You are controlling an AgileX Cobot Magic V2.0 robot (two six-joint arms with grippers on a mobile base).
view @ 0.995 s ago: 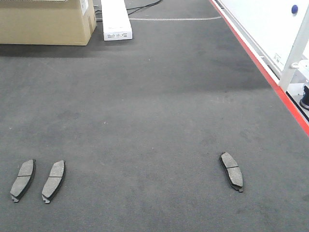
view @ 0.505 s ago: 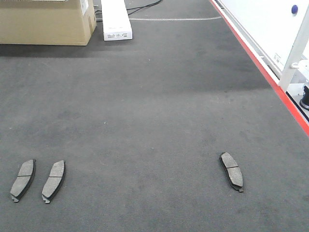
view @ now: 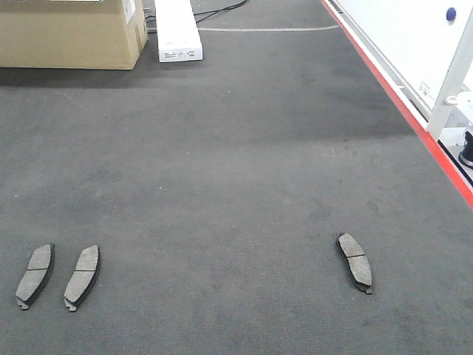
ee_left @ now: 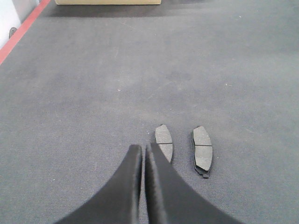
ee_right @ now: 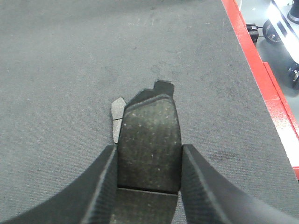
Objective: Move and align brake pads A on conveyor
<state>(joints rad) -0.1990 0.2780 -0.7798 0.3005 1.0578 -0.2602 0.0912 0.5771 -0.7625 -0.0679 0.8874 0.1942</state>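
Front view: three brake pads lie flat on the conveyor (view: 222, 163), grey faces up. Two sit side by side near the left edge, left pad (view: 35, 276) and its neighbour (view: 82, 276), roughly parallel, apart, not touching. A third pad (view: 355, 262) lies well apart on the right, angled the opposite way. Red strip (view: 403, 103) runs along the conveyor's right edge; a cardboard box (view: 70, 33) and a white box (view: 177, 31) sit at the far end. No arms visible here. Left wrist view: left gripper (ee_left: 144, 154) hangs above the conveyor, jaws pressed together with only a thin slit between them, nothing in them. Just past the tips sit the same two pads, nearer one (ee_left: 164, 142) partly hidden by the right jaw, the other (ee_left: 202, 150) beside it. Right wrist view: right gripper (ee_right: 147, 151) has its jaws clamped on the two long edges of a fourth pad (ee_right: 148, 140), grey face towards the camera, held above the conveyor. Behind it, the corner of another pad (ee_right: 116, 116) lying on the conveyor peeks out on the left.
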